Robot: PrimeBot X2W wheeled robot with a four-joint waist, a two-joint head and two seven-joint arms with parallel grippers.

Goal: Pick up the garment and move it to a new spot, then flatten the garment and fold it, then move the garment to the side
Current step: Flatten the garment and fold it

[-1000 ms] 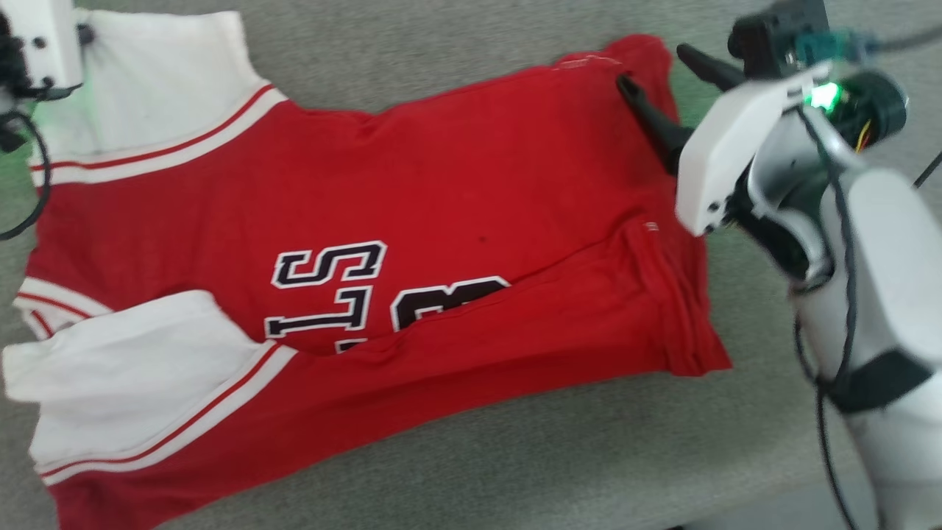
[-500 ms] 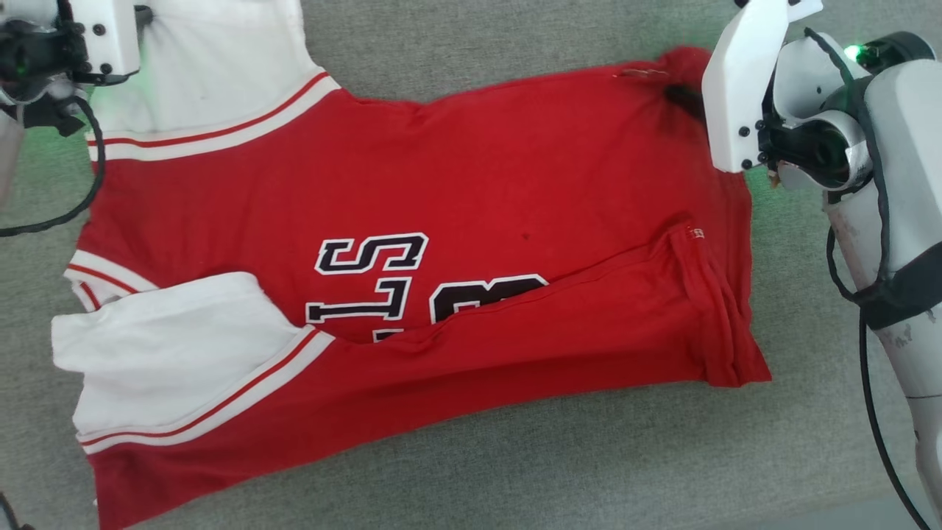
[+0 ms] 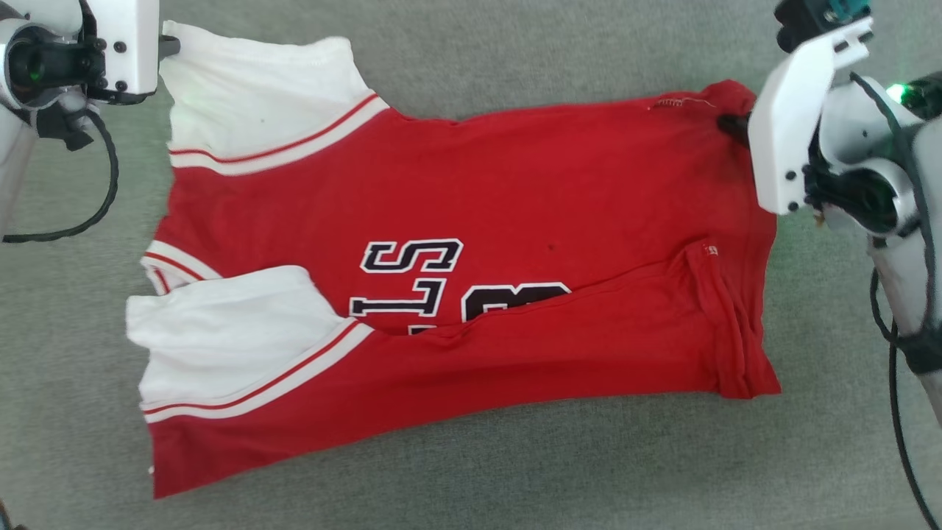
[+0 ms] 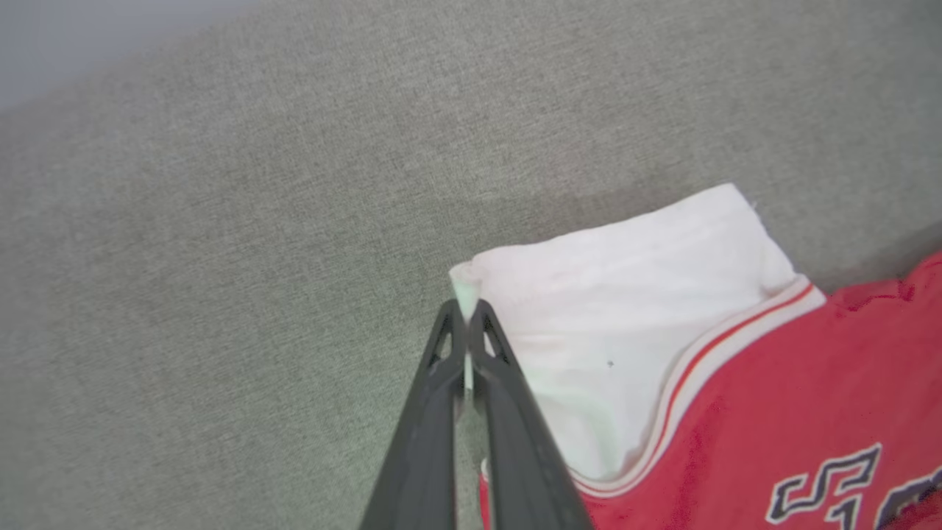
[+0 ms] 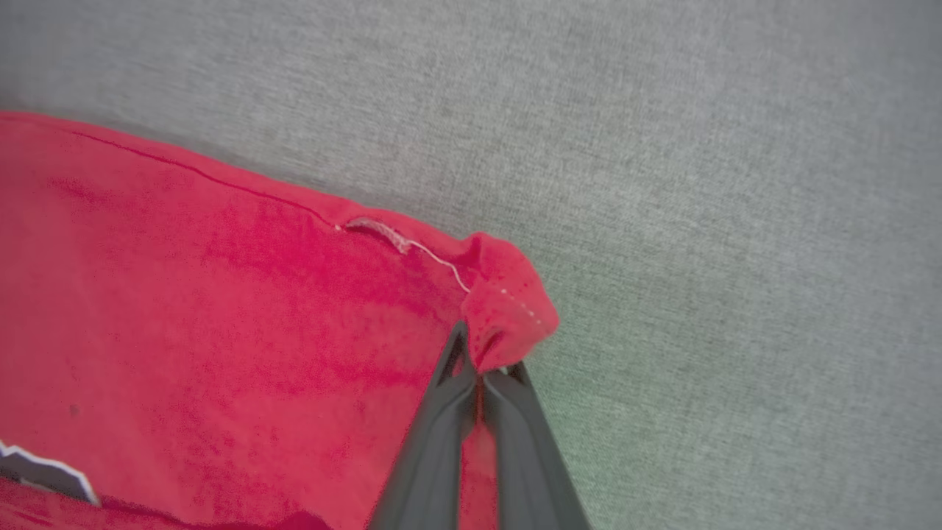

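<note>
My right gripper (image 5: 482,366) just clamped the garment (image 3: 552,184)'s red corner; left gripper (image 4: 465,315) grips its sleeve (image 4: 625,294), ready to fold.

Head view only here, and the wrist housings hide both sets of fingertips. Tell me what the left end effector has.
Observer: Left end effector is shut on the outer corner of the red jersey's white sleeve.
Operator: Now the right one.
Observer: Right end effector is shut on the jersey's red hem corner, bunched up over its fingertips.
Operator: Report the left bite.
Observer: A small tip of the sleeve corner pokes past the fingertips.
</note>
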